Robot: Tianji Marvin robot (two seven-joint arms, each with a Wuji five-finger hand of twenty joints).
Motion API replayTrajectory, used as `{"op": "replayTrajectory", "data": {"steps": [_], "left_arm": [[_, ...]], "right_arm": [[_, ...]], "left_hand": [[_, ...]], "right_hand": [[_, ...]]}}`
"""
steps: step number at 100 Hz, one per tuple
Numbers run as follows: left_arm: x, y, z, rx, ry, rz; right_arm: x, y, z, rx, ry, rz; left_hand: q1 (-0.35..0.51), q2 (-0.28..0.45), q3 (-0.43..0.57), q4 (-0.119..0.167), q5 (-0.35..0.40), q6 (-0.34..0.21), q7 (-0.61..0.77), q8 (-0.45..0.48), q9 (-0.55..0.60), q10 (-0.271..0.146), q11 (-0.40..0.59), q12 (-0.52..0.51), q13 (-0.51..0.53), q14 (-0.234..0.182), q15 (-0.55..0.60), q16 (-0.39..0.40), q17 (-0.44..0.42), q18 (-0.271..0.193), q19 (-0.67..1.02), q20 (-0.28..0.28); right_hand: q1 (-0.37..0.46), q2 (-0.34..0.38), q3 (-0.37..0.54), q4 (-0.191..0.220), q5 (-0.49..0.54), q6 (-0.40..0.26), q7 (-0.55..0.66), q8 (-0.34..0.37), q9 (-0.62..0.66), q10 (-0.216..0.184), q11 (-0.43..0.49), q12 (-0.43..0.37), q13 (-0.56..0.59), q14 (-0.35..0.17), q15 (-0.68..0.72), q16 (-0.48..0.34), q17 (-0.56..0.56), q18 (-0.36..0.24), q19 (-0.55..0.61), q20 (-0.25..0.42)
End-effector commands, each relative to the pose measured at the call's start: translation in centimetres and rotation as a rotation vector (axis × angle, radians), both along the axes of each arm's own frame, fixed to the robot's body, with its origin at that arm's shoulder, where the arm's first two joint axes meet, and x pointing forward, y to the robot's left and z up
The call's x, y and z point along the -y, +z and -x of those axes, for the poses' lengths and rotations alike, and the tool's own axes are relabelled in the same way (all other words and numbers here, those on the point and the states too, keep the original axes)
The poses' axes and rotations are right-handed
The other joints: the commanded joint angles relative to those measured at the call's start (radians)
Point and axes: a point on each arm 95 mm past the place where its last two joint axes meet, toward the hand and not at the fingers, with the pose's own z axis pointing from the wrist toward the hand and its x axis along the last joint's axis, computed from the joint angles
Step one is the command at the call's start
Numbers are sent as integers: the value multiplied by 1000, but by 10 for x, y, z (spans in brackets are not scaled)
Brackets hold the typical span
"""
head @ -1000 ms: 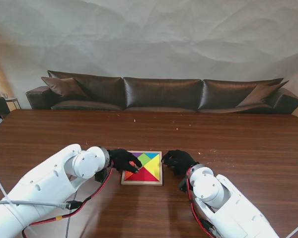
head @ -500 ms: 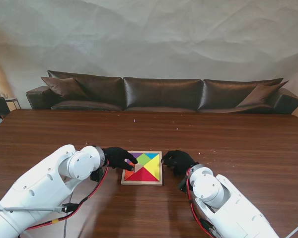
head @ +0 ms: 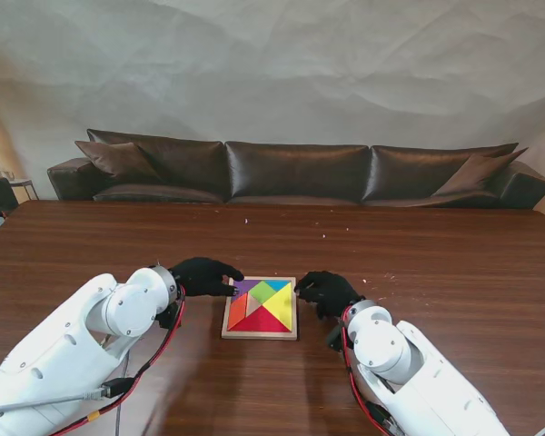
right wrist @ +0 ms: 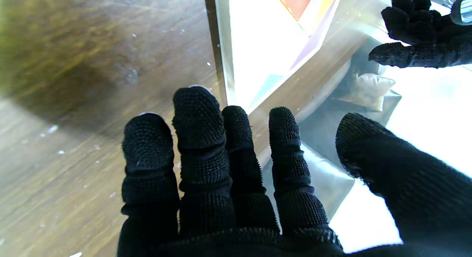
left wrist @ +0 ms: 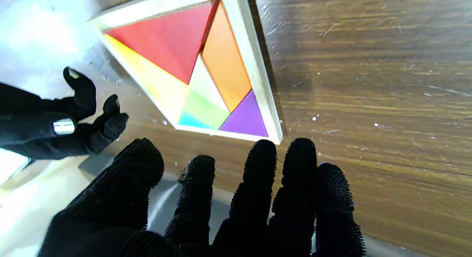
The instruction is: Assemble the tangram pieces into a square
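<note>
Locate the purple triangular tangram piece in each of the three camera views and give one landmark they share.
Stand view: the purple triangular tangram piece fills the tray's far left corner, beside the left hand.
Left wrist view: it sits at the tray corner closest to that hand's fingertips.
Right wrist view: only a pale purple sliver shows through glare.
Shared landmark: the light wooden square tray.
</note>
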Motion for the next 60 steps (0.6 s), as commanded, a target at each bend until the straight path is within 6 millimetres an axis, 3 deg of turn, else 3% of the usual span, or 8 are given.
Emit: {"op": "replayTrajectory", "data": {"steps": [1, 36, 60], "left_arm": [[3, 0, 6, -5, 3, 25], [-14, 9, 31, 52, 93, 206], [-22, 9, 50, 101, 142, 350]], "right_arm": [[-6, 4, 4, 16, 15, -14], [-3, 29, 15, 117, -19, -34], [7, 42, 25, 194, -26, -56]], "left_hand": [[4, 10, -21, 27, 23, 6, 3, 10, -15, 5, -40, -52, -29, 25, -56, -40, -32, 24, -53, -21], [3, -47, -29, 25, 15, 54, -6, 45, -79, -12, -135, -226, -130, 14, -300, -219, -78, 38, -412, -164], [-12, -109, -25, 17, -16, 96, -22, 63, -146, -19, -166, -312, -203, -4, -387, -309, -61, 41, -625, -231]], "right_hand": [[-11, -24, -21, 13, -43, -19, -3, -8, -31, 18, 11, -14, -35, 9, 6, -5, -156, 16, 27, 28], [-14, -78, -34, 2, -72, -45, -8, -9, -62, 4, 7, -13, -81, 20, -6, -5, -174, 23, 11, 28], [-24, -134, -57, -8, -80, -80, -19, -6, -112, -25, 2, -11, -162, 30, -107, -40, -233, 50, -102, 0]]}}
